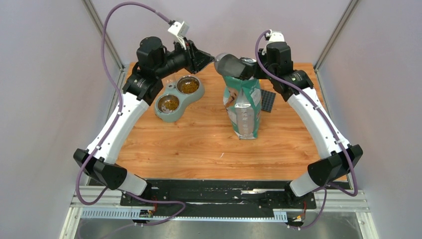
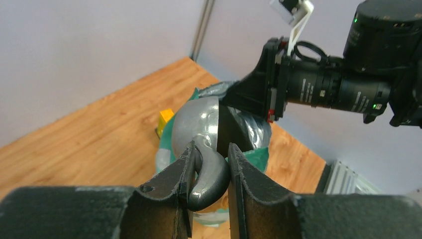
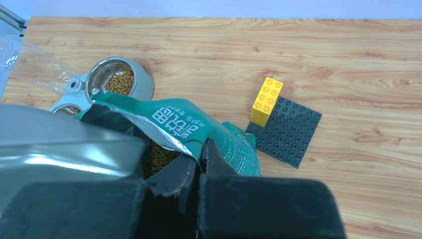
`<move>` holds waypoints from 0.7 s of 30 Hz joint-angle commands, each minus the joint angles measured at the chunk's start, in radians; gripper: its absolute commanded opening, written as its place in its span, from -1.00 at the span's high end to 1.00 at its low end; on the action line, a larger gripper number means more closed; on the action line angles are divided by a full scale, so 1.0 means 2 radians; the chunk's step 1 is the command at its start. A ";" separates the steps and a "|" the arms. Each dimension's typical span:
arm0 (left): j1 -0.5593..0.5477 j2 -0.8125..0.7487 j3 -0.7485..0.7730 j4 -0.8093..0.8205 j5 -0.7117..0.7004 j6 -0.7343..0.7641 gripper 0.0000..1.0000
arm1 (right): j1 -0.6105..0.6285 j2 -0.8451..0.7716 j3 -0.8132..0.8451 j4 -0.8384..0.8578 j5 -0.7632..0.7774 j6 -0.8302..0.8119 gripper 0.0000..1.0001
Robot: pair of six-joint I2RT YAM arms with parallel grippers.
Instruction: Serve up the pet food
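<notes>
pale blank walls close in a wooden worktop (image 1: pixel 199 144). a green-and-white foil bag (image 1: pixel 244 112) stands upright just under both grippers. the right gripper (image 3: pixel 201 157) is pressed together on the bag's torn rim, holding the mouth open. below the left gripper (image 2: pixel 211 154), toward its own side, sits a grey-green double pet bowl (image 1: pixel 171 118), both cups part filled. the left gripper pinches the handle of a grey metal scoop (image 2: pixel 199 129), whose cup hangs at the bag mouth, close beside the right gripper. on that gripper's outer side, near the bag, lie a dark studded plate (image 3: pixel 284 130) and a yellow brick (image 3: pixel 267 101) at its edge. the pet food (image 3: pixel 158 159), small brown kibble, shows inside the bag beneath the right gripper's pinch, with more in the bowl.

the step looks like scooping, but i cannot tell whether the scoop is loaded. it would go best with the rim drawn taut, then the scoop dipped steeply and lifted level. the mouth is narrow and the two wrists crowd it. open worktop lies toward the bowl.
</notes>
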 commanded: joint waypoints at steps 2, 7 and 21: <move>0.000 0.007 0.007 -0.004 0.051 0.003 1.00 | -0.007 -0.032 0.002 0.052 0.010 0.009 1.00; 0.000 0.025 0.000 -0.003 0.056 0.013 1.00 | -0.007 -0.033 0.001 0.052 0.009 0.011 1.00; -0.046 0.168 0.147 -0.104 -0.007 0.020 1.00 | 0.001 -0.025 0.001 0.054 -0.007 -0.006 1.00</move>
